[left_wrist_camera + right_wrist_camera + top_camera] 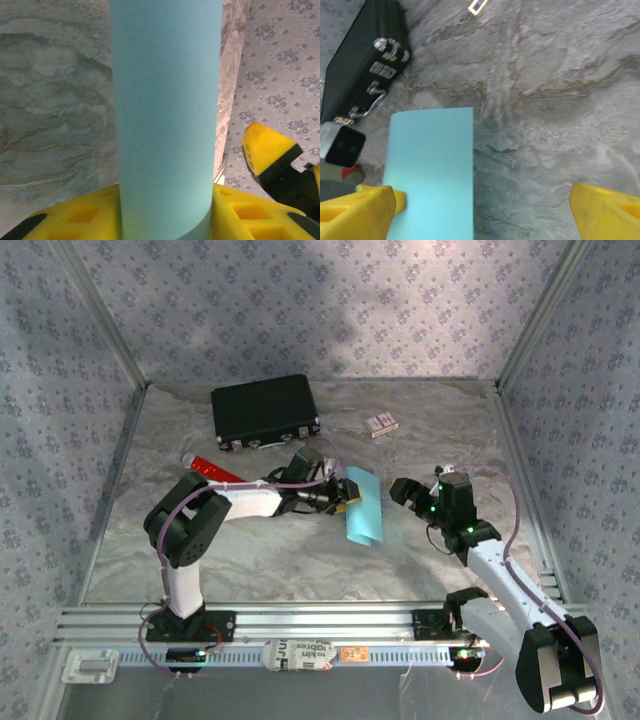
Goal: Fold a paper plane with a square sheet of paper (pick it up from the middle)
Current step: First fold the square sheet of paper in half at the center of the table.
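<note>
Because the left gripper (338, 498) pinches the square sheet of paper (363, 508) at its middle, it bows over, likely for creasing. The right gripper (487, 200) gapes wide beside it, empty.

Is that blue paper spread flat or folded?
Bent double, not flat: the square sheet of paper curves round in the left gripper; a sharp crease cannot be told.

Paper (363, 508) in front of case (264, 411)
</note>
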Robot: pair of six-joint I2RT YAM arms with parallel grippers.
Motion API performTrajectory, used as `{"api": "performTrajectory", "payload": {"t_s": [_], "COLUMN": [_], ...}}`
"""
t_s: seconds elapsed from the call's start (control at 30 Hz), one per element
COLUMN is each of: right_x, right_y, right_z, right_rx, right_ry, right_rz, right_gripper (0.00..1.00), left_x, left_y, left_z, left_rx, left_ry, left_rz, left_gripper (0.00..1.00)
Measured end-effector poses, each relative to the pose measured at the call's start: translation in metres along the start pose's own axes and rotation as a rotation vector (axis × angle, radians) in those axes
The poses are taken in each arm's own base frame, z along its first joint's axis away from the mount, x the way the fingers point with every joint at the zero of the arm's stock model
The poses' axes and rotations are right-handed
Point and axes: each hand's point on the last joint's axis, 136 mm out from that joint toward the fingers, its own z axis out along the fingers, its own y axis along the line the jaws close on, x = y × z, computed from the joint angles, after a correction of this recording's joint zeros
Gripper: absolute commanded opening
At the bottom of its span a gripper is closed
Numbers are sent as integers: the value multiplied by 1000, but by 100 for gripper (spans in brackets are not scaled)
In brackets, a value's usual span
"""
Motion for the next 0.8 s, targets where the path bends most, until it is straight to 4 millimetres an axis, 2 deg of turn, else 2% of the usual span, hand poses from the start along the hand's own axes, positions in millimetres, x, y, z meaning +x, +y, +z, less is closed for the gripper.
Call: {"api": "performTrajectory", "payload": {"t_s": [0.33, 0.67, 0.8], "right_x": [21, 26, 27], "right_y": [5, 4, 5], "right_z": [17, 22, 24], "right_rx": [-59, -57, -57], "right_ry": [125, 155, 163], "right_rz": [13, 18, 18], "right_gripper": [84, 84, 84], "left_x": [0, 0, -1], "left_y": [23, 56, 58], "left_z": [-1, -5, -8], "left_rx": [-69, -210, -243], "left_ry": [-28, -50, -53], "left_rz": [-2, 30, 69], "left_gripper": [45, 53, 57]}}
